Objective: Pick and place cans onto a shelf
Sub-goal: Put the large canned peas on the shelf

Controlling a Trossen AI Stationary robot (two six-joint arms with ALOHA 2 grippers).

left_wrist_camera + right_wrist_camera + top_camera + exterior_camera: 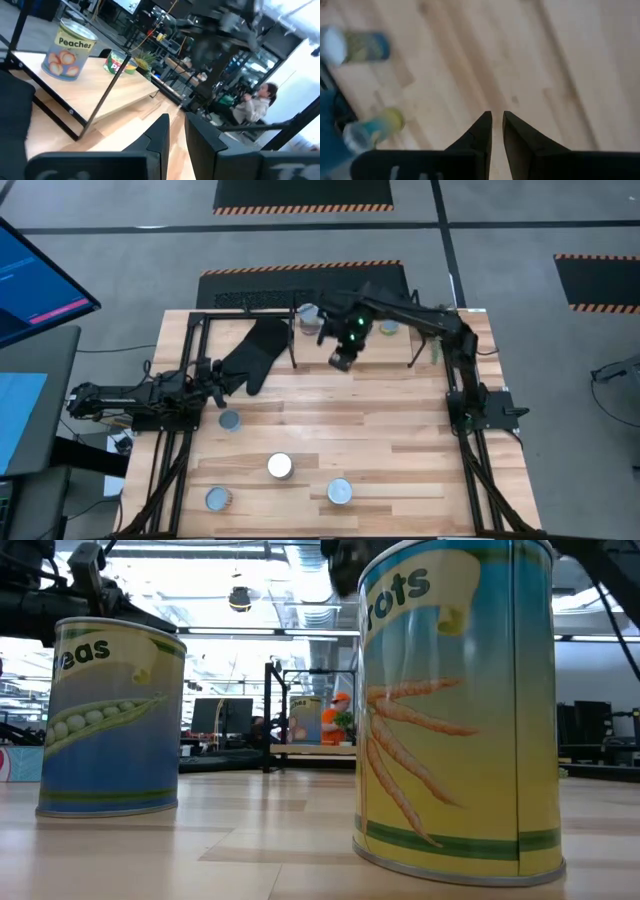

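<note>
Four cans stand upright on the tabletop near its front: (230, 421), (279, 466), (340, 492), (218, 499). The low view shows a peas can (110, 720) and a carrots can (455, 710) up close. The shelf (250, 313) stands at the far edge with three cans on its board, a peaches can (308, 315) (67, 50) and two others. My right gripper (343, 360) (497, 122) is shut and empty, above the bare table just in front of the shelf. My left gripper (215, 375) (177, 125) is shut and empty at the table's left, beside the mitt.
A black oven mitt (255, 355) lies to the left of the shelf, next to my left gripper. A small green plant (142, 57) stands at the shelf's right end. The shelf's thin black legs (293, 345) stand between the mitt and my right gripper. A person (257, 107) sits beyond the table.
</note>
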